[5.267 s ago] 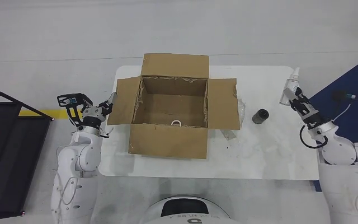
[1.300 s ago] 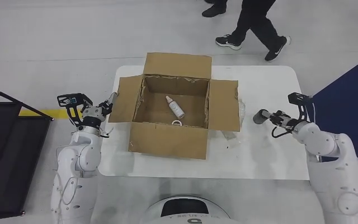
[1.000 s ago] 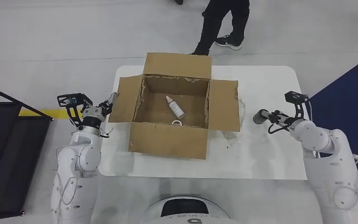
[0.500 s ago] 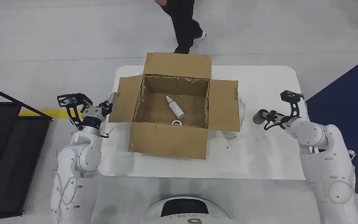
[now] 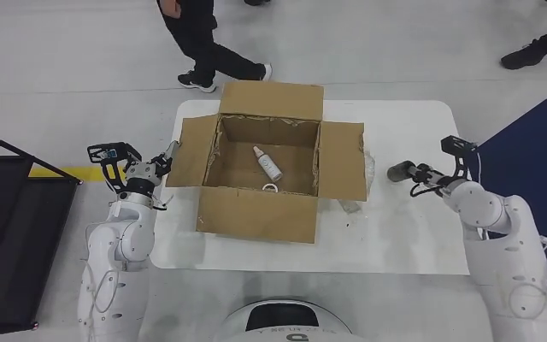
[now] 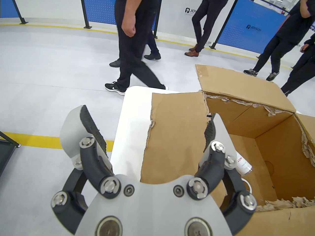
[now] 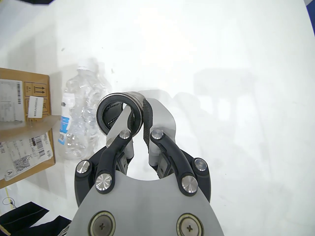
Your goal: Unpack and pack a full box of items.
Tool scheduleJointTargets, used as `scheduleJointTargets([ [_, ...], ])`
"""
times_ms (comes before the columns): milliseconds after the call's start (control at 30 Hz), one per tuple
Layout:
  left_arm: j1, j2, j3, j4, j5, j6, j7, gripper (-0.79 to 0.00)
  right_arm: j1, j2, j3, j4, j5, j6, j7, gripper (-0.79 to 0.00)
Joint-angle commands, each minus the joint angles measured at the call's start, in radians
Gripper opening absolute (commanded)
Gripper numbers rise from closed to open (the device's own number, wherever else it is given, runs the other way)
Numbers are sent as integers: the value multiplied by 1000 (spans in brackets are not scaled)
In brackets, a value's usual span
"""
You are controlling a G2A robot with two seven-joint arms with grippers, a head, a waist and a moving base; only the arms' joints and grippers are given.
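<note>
The cylinder (image 7: 131, 96) pinched in the right gripper (image 7: 136, 109) has a matt black rim and smooth, dully shining metal bands. The gripper is made of pale smooth plates, rough ribbed black pads and bright polished screws. Just beyond this gripper, a bottle (image 7: 76, 114) of clear, crinkled, glossy plastic with a paper label lies on the white, smooth, faintly glossy bench (image 7: 209, 37), and ahead of the left gripper (image 6: 147, 114) the box (image 6: 172, 133) is matt brown corrugated cardboard with ragged, torn edges.

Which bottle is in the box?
The small white bottle, lying on the floor of the box. The clear plastic bottle lies outside on the table, beside a box flap.
</note>
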Motion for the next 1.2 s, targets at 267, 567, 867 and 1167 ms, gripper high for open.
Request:
scheduleJointTargets([
  [267,0,0,0,0,0,0,0,0,-56,-5,58,-47,102,-104,-168,-785],
  [567,0,0,0,0,0,0,0,0,-81,-19,62,-194,289,-352,-370,-785],
  [867,0,0,0,0,0,0,0,0,117,-31,-249,-253,169,-390,-200,-785],
  [1167,0,0,0,0,0,0,0,0,366,-78,-590,-89,-19,-262,-145,-785],
])
